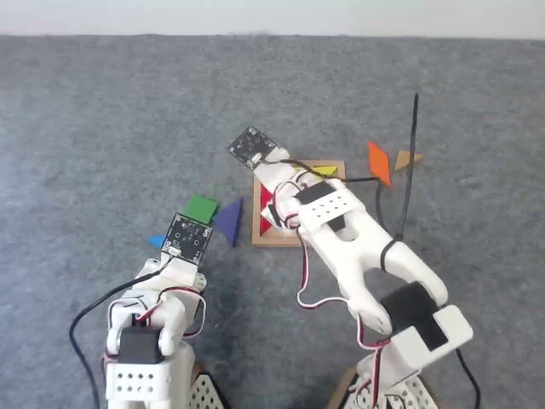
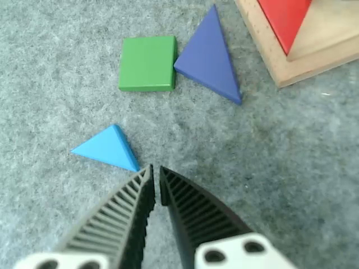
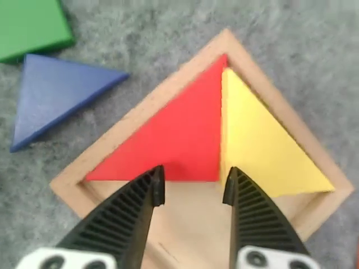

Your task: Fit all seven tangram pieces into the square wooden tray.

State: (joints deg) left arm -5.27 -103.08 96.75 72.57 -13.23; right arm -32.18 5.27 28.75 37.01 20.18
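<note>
The square wooden tray (image 3: pixel 67 182) holds a large red triangle (image 3: pixel 168 143) and a large yellow triangle (image 3: pixel 261 145), lying edge to edge. My right gripper (image 3: pixel 194 185) hangs open over the tray's bare wood, empty, with its tips near the red triangle's corner. My left gripper (image 2: pixel 156 174) is shut and empty above the carpet, its tips just beside the light blue triangle (image 2: pixel 108 149). Left of the tray lie a green square (image 2: pixel 147 63) and a dark blue triangle (image 2: pixel 210 56), touching each other. An orange parallelogram (image 1: pixel 379 162) and a tan triangle (image 1: pixel 407 158) lie right of the tray (image 1: pixel 277 239).
Everything rests on grey carpet (image 1: pixel 102 128). A black cable (image 1: pixel 411 162) from the right arm stands up beside the orange and tan pieces. Open carpet lies at the far side and at the far left.
</note>
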